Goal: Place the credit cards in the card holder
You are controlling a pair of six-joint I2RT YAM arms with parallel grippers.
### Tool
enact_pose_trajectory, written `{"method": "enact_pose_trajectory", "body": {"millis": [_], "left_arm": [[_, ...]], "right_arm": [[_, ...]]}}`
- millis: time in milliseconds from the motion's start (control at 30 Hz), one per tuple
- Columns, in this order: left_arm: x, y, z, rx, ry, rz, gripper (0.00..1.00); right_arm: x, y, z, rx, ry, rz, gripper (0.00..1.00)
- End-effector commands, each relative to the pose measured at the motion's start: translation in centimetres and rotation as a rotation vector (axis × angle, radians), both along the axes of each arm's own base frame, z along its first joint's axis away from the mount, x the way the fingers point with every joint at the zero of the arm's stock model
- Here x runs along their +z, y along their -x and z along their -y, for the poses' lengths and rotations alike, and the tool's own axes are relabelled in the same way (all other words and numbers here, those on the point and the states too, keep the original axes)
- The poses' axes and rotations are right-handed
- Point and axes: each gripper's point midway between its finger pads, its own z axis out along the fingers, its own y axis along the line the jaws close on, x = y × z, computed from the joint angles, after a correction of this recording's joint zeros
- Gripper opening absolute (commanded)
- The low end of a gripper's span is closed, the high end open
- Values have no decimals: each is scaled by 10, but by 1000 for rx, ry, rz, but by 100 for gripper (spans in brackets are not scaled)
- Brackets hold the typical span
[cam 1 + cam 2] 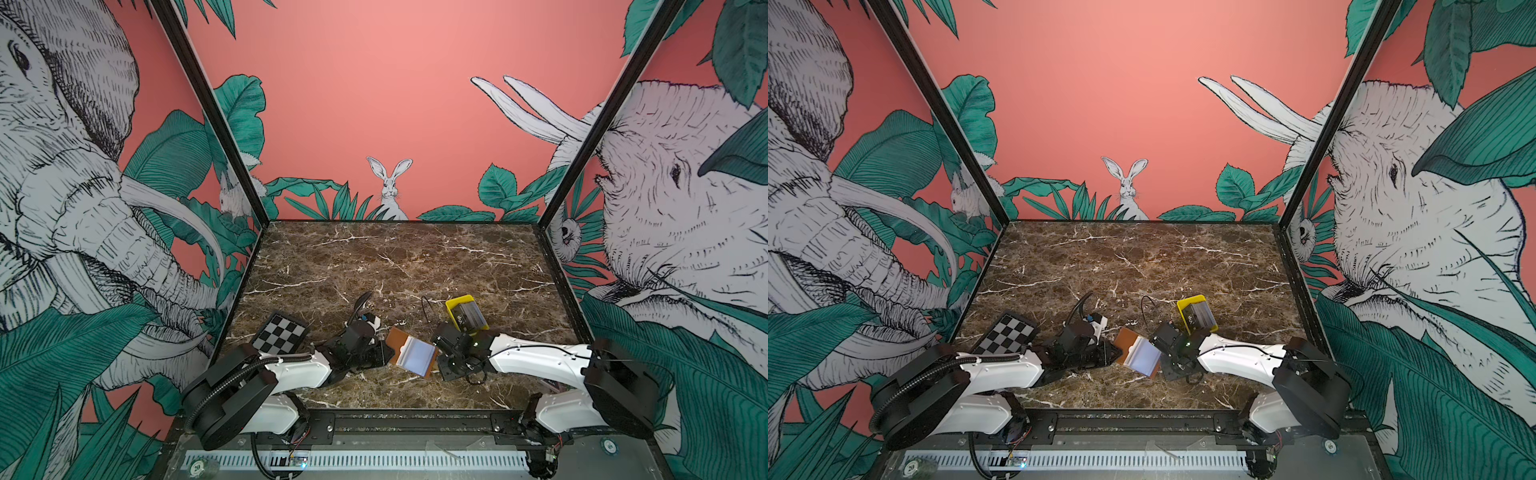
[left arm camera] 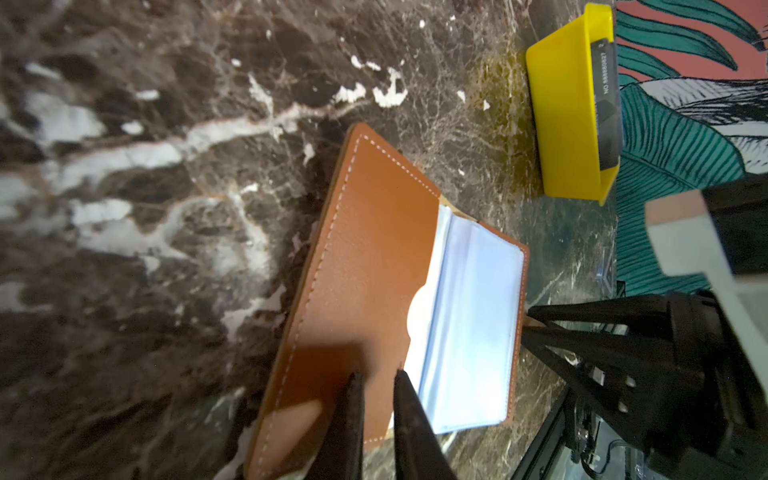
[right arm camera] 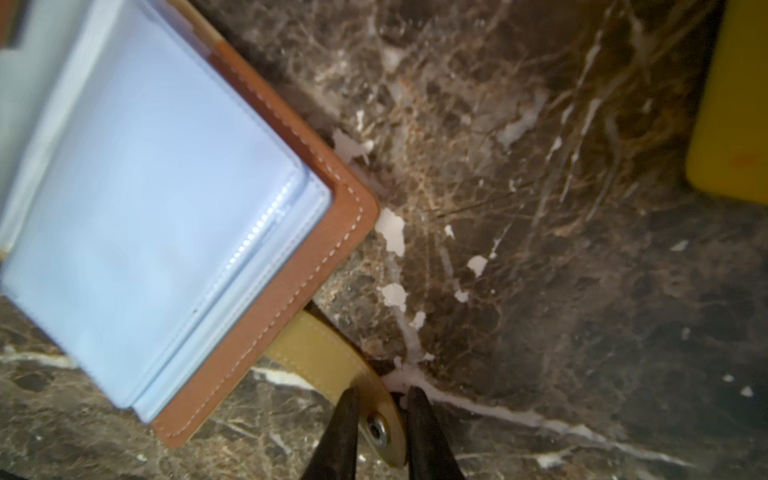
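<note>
The tan-brown card holder [image 1: 411,351] [image 1: 1138,351] lies open on the marble between both grippers, its pale plastic sleeves [image 2: 469,311] facing up. My left gripper [image 2: 379,376] [image 1: 384,354] is part open at the near edge of the left leather cover [image 2: 374,257]. In the right wrist view, my right gripper [image 3: 381,392] [image 1: 437,356] is closing on the snap tab [image 3: 332,353] at the holder's right edge. The left wrist view also shows that gripper [image 2: 525,320] there. The dark credit cards [image 1: 469,316] [image 1: 1200,318] [image 2: 606,95] stand stacked in a yellow tray [image 1: 455,302], behind the right gripper.
A black-and-white checkerboard [image 1: 280,332] [image 1: 1009,334] lies at the left, beside the left arm. The yellow tray [image 2: 561,116] [image 3: 731,104] sits a short way from the holder. Enclosure walls bound the marble top on three sides.
</note>
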Motion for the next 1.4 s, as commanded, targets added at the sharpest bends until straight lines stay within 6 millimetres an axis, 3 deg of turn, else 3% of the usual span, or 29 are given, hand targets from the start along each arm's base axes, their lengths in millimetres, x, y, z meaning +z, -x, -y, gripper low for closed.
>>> {"method": "enact_pose_trajectory", "body": {"millis": [0,133,333,500,900,1100,1367], "left_arm": [[2,1,-6,17,-21,7,17],[19,-4,0,-32,-35,23,18],[45,-9,18,-106,16,35,22],[42,-10,16,-121,-3,15,24],[23,-13,-1,-92,-45,-41,24],[18,-12,-6,-63,-42,-38,24],[55,-36,15,-105,-2,42,25]], "right_arm": [[0,-5,2,-8,32,21,22],[3,-7,-11,58,35,-1,21],[-1,-17,-10,68,72,25,19],[-4,-32,-9,71,105,51,17],[5,-93,-46,147,65,134,17],[40,-114,-56,209,56,226,23],[106,-101,-69,149,-148,255,33]]}}
